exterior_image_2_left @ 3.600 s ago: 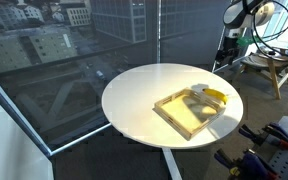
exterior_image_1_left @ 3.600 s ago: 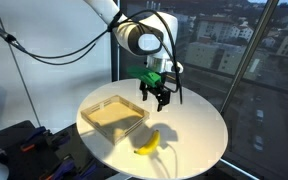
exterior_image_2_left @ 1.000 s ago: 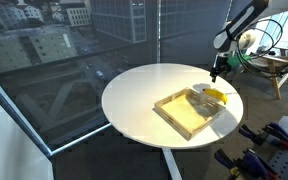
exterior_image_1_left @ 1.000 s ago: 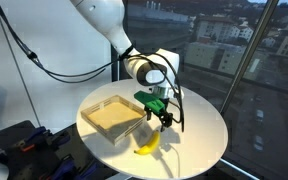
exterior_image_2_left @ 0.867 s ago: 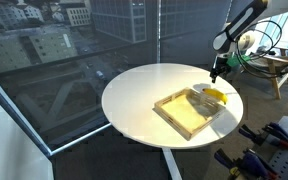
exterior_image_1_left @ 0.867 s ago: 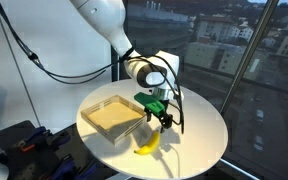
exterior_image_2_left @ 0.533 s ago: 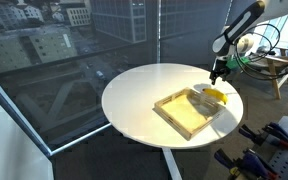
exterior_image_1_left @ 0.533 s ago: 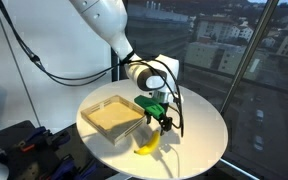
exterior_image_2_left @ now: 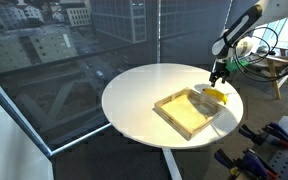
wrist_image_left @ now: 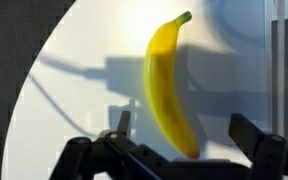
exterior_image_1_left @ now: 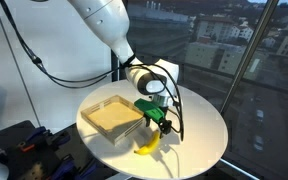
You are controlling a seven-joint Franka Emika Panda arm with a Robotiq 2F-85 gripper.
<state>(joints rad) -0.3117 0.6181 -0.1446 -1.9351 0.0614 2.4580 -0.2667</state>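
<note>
The gripper (exterior_image_1_left: 161, 123) hangs low over the round white table (exterior_image_1_left: 199, 118), jaws standing wide apart and holding nothing. The banana (wrist_image_left: 168, 85) lies flat on the table below the gap between the fingers (wrist_image_left: 246, 130). Its long axis runs across the line that joins them, stem pointing away and body off-centre. A wooden tray (exterior_image_1_left: 109, 115) lies near the jaws to one side, touching neither.
</note>
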